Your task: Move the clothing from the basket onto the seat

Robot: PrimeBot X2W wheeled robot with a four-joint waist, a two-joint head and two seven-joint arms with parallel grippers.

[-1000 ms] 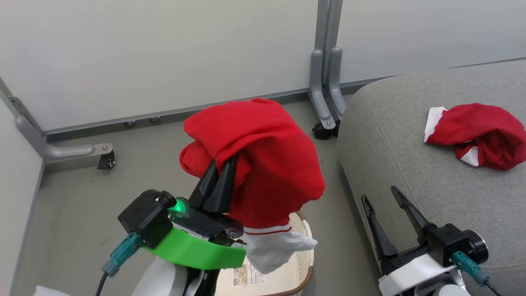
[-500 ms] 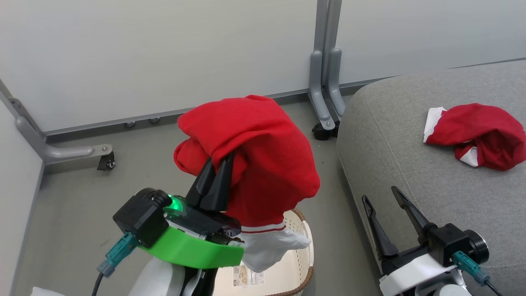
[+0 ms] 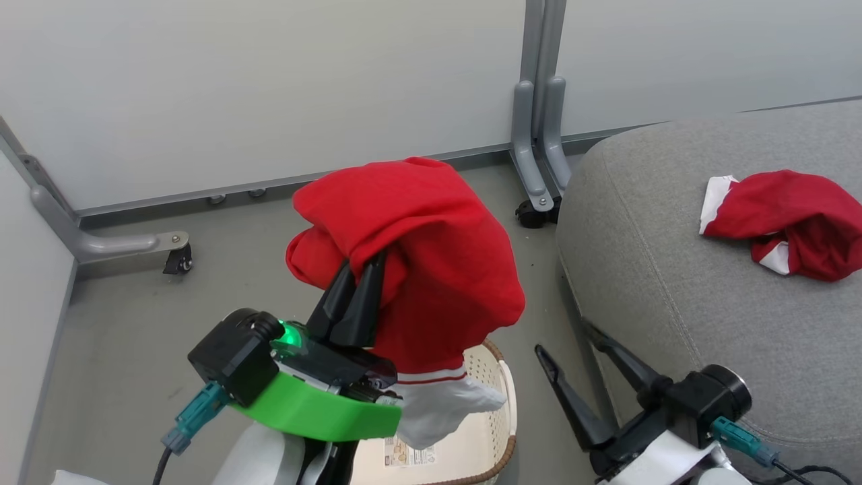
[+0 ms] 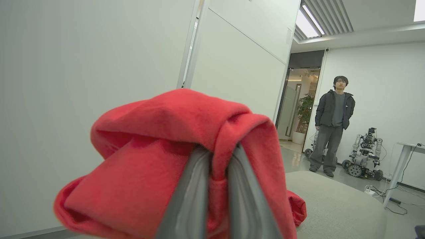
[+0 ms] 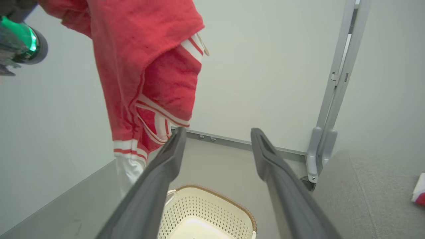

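Hanging from the left hand (image 3: 366, 263) in the centre of the head view, a red garment (image 3: 438, 256) bunches over two dark fingers that are pressed close together on a fold of it. The left wrist view shows the same pinch, with cloth wrapped over both fingers (image 4: 196, 192) and filling the lower middle of the frame. The garment's white cuff with a red stripe dangles at lower centre, over the basket (image 3: 504, 404). The basket's cream perforated wall and brown rim sit at the bottom edge on the grey floor (image 3: 135, 323).

At lower right, the right hand (image 3: 564, 339) holds nothing. Its fingers are spread wide and point toward the upper left, between the basket and the front edge of the seat (image 3: 673, 256). In the right wrist view those fingers frame the basket's rim at bottom centre, and the hanging garment fills the upper left.

A second red garment (image 3: 791, 219) lies crumpled on the seat at the right edge of the head view, well apart from both hands. In the left wrist view a person (image 4: 332, 126) stands at the right, beyond the seat.
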